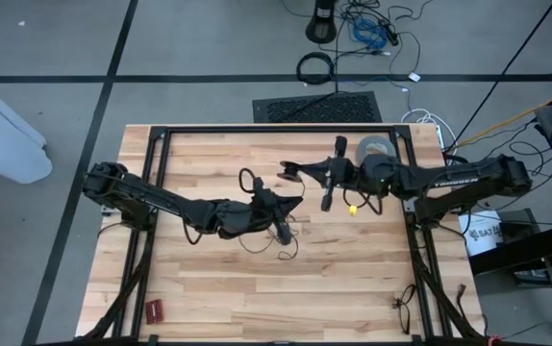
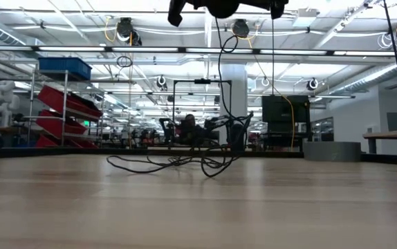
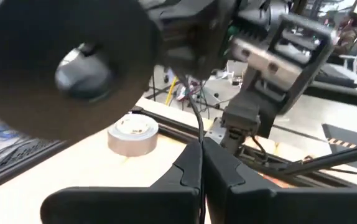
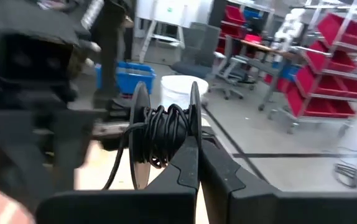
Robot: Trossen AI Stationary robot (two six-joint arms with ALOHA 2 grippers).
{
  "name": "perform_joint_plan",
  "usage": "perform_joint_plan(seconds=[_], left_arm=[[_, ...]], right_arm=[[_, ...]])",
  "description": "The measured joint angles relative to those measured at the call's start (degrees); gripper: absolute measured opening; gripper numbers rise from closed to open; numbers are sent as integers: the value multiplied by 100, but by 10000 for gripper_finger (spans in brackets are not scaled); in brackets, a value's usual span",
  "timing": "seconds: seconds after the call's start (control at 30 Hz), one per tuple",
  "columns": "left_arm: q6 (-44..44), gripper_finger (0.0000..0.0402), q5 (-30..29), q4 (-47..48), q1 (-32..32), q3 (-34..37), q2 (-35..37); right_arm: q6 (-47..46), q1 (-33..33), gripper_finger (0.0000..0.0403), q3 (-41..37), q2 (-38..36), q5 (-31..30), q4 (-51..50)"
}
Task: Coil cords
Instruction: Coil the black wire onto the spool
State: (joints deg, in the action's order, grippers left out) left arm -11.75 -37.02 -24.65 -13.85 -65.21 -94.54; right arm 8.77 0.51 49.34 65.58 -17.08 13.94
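Nearest in the low view, the bare wooden table (image 2: 198, 207) runs out to a loose tangle of thin black cord (image 2: 185, 163) lying on the boards, with one strand rising straight up toward the arms overhead. From above, that slack sits near the table's middle, just beside the left gripper (image 1: 283, 227), whose fingers are pressed together on the cord; in its own wrist view the strand runs up from between the closed fingertips (image 3: 194, 163) toward a dark brown spool (image 3: 60, 68) that fills the upper left of the frame. The right gripper (image 1: 293, 174) is likewise closed, and its wrist view shows a spool (image 4: 164, 134) with several turns of black cord already wound between its two flanges, sitting right at the closed tips, so it appears to be holding the spool by its edge. The arrangement looks deliberate: one arm likely keeps the reel steady off the table while the other feeds and tensions the line so each turn lies tight; the job seems partly done, with much cord still loose. A grey tape roll (image 1: 376, 148) stands at the far edge near the right arm, and a small yellow object (image 1: 352, 208) lies close by. Beyond the table lies a workshop with red bin racks (image 4: 328, 81), a white bucket (image 4: 178, 90) and ceiling lights.
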Motion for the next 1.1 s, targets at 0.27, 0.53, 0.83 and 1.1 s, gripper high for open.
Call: perform_joint_plan(seconds=[0.27,0.53,0.83,1.1], left_arm=[[7,17,-122,334,4,0,2],[53,19,-164,303,0,-4,4],[393,20,357,-901,1,4,-101],[315,20,949,-1703,103,-146,-553]], right_arm=[[-330,-4,0,0,-489,689,-581],[-550,-4,0,-4,-914,700,-1229],[-650,-4,0,-2,-871,657,-1109],[-603,-4,0,0,-765,660,-895]])
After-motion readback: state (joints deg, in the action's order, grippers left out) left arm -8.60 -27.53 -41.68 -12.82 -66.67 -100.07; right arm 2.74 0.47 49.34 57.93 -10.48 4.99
